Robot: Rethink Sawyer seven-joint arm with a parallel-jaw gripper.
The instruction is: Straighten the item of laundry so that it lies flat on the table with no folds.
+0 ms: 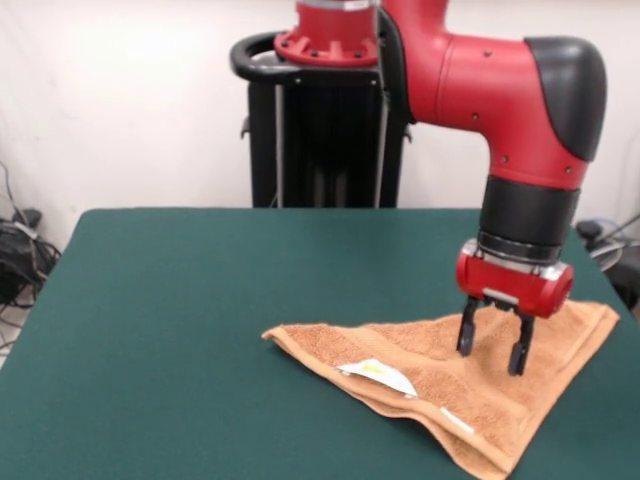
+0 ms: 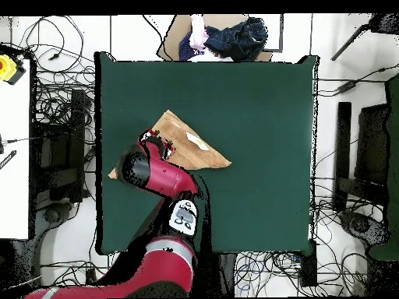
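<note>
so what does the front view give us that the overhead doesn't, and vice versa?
Front only: the gripper with its jaws open, tips down at the towel; whether they touch the cloth is unclear. It also shows the pedestal.

Overhead only: the table outline whole, cables on the floor around it, and a pile of dark cloth beyond the far edge. The arm hides the gripper here.

Both: the towel folded into a triangle, not flat, with the red arm over one end.

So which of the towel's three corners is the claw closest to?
The near corner in the front view: the open claw stands over the towel nearer that tip than the left or right corner.
</note>
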